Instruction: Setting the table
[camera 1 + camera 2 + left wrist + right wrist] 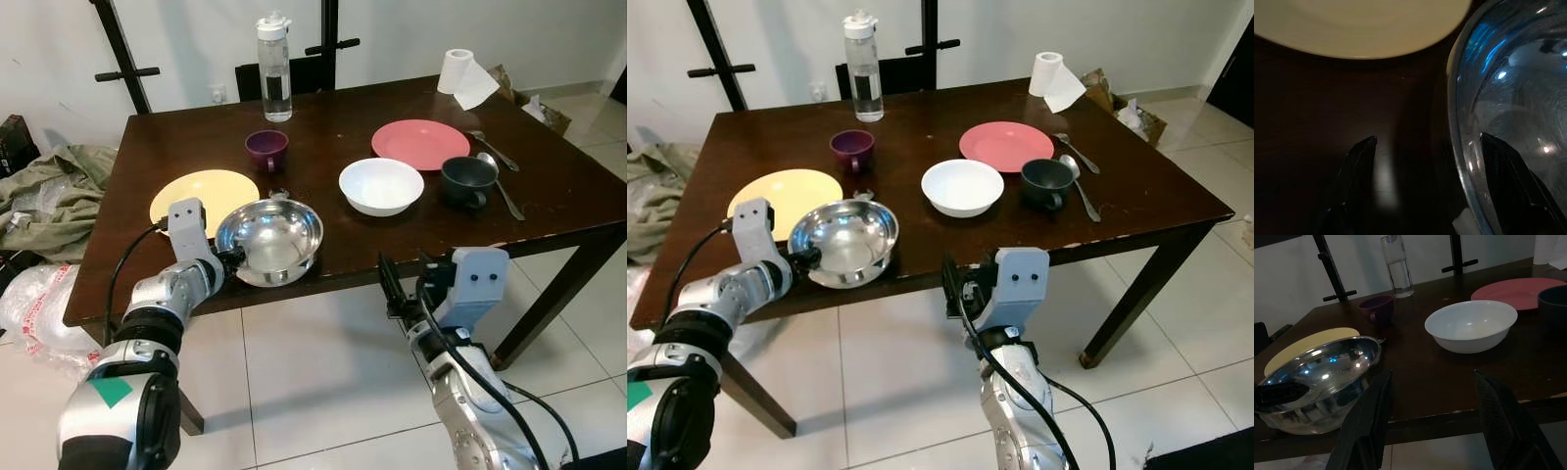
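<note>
**At the desk's near edge: steel bowl between parted fingers**

At the near left rim of the steel bowl [269, 242], straddling that rim with the left gripper [1425, 161]: one of the black fingers [1359, 166] lying outside over the dark wood, the other reaching inside the bowl, the two spread apart and not pressing the metal as far as the left wrist view shows. Sitting at the front edge of the desk [549, 211], the bowl slightly overlapping or just touching the yellow plate [201, 194] behind and to its left.

Below the desk's front edge, hovering in the air with the right gripper [1432, 418], its fingers wide apart and grasping nothing, pointing toward the desk.

Farther out on the desk: standing near the middle, a white bowl [381, 185]; resting just beside it on the right, a dark mug [467, 181]; lying behind those two, a pink plate [420, 144]. Lying right of the mug, a spoon [499, 182] and a fork [493, 150]. Sitting behind the steel bowl, a purple cup [266, 149]; standing upright at the far edge, a water bottle [275, 69]; sitting at the far right corner, a paper towel roll [464, 77].
</note>
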`<state>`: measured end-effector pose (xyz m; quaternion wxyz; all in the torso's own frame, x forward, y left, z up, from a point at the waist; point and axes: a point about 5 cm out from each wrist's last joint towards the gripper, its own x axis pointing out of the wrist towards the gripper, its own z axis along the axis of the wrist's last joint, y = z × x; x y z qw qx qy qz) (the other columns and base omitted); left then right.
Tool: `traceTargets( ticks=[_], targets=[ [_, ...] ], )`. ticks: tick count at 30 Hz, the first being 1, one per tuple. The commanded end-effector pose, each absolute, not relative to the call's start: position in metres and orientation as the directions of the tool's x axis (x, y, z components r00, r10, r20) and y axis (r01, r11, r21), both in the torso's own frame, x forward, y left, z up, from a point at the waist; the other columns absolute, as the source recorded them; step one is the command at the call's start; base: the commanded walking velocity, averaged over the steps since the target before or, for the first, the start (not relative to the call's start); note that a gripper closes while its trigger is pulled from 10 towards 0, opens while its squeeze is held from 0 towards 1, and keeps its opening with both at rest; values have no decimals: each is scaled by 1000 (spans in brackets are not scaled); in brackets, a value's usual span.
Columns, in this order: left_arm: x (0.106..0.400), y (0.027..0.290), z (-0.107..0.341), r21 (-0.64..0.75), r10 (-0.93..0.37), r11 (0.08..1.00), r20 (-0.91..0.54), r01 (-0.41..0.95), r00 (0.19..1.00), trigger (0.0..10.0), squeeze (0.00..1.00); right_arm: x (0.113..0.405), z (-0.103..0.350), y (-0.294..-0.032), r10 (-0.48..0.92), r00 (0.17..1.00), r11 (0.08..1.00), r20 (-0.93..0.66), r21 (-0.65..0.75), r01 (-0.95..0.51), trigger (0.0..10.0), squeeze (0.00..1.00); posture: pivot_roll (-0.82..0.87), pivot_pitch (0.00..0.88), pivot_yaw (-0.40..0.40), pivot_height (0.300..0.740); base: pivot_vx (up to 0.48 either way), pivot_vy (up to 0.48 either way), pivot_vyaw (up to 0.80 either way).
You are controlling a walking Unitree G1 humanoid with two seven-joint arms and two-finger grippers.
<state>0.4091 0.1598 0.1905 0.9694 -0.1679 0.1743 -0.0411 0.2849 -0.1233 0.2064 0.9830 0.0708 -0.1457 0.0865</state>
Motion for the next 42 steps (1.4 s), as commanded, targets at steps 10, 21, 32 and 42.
traceTargets(
  ticks=[10, 21, 32, 42],
  targets=[
    [410, 152, 203, -224, -153, 969, -196, 108, 969, 10000, 1000, 284, 205, -125, 146, 947, 977, 287, 107, -183, 10000, 0, -9, 172, 142, 740, 0, 0, 0],
    [409, 160, 202, -120, -67, 992, -223, 40, 972, 10000, 839, 285, 205, -125, 151, 946, 976, 288, 108, -189, 10000, 0, -9, 164, 135, 740, 0, 0, 0],
    [402, 128, 203, -252, -335, 930, -276, 268, 901, 10000, 0, 285, 204, -124, 154, 946, 976, 285, 107, -191, 10000, 0, -7, 157, 139, 740, 0, 0, 0],
    [397, 140, 172, -270, -254, 952, -421, 147, 871, 0, 0, 285, 204, -124, 152, 946, 976, 286, 107, -189, 10000, 0, -12, 157, 141, 740, 0, 0, 0]
  ],
)
